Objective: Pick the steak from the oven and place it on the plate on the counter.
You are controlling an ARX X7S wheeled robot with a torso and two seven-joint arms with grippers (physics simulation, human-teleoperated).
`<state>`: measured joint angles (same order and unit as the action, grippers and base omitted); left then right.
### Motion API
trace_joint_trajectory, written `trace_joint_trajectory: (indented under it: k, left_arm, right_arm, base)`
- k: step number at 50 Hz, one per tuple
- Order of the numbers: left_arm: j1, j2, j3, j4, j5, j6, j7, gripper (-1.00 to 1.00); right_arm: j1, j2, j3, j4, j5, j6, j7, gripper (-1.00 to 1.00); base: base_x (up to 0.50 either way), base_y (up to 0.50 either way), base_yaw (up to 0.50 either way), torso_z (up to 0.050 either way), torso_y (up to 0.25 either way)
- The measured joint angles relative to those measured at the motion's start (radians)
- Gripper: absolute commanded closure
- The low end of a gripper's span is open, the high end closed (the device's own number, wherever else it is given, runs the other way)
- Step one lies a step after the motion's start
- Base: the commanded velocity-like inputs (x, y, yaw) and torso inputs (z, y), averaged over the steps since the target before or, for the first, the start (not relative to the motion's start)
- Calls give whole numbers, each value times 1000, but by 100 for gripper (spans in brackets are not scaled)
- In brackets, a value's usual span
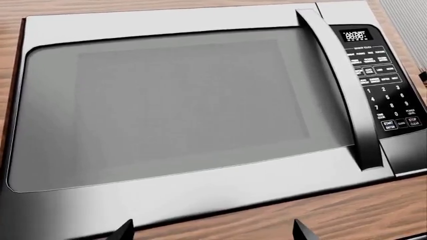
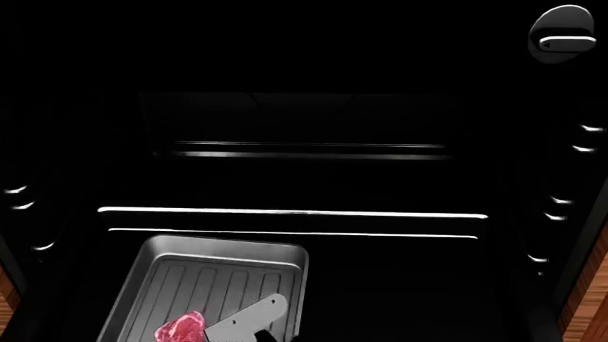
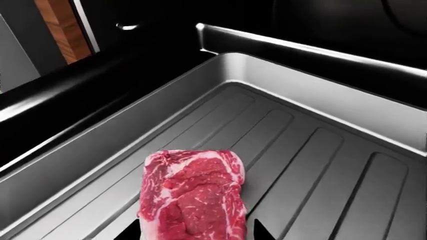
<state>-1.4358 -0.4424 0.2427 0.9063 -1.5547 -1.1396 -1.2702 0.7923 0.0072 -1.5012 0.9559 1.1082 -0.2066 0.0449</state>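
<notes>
Grey metal tray inside the oven carries the steak; the right end effector grips it. Left end effector: open, facing a microwave.

One steak lies in one grey baking tray, inside one black oven. Two bright wire rack edges cross the oven cavity (a third, fainter one sits farther back). One microwave appears in the left wrist view, with one handle and one keypad.
</notes>
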Motion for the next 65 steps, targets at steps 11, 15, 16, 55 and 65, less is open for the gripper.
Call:
trace_joint_trajectory:
  k: [11, 15, 16, 55, 65]
  left_arm:
    - [-6, 0, 7, 0, -7, 7, -10, -100]
    - [-10, -1, 10, -1, -11, 9, -14, -100]
    - [-10, -1, 11, -1, -12, 10, -15, -100]
    - [-21, -3, 32, 5, -31, 36, -43, -100]
    - [-15, 0, 38, 7, -25, 43, -41, -100]
  right_arm:
    - [26, 57, -17, -139, -1, 4, 62, 100]
    - [41, 94, -22, -230, -6, 9, 102, 100]
    - [45, 105, -22, -256, -7, 10, 114, 100]
    - [321, 491, 72, -1354, -72, 112, 683, 100]
    - [446, 551, 148, -1515, -48, 155, 799, 100]
  base:
    - [0, 0, 0, 0, 0]
    - [0, 0, 0, 0, 0]
    - [0, 0, 0, 0, 0]
    - [0, 0, 0, 0, 1]
    - [0, 0, 0, 0, 0]
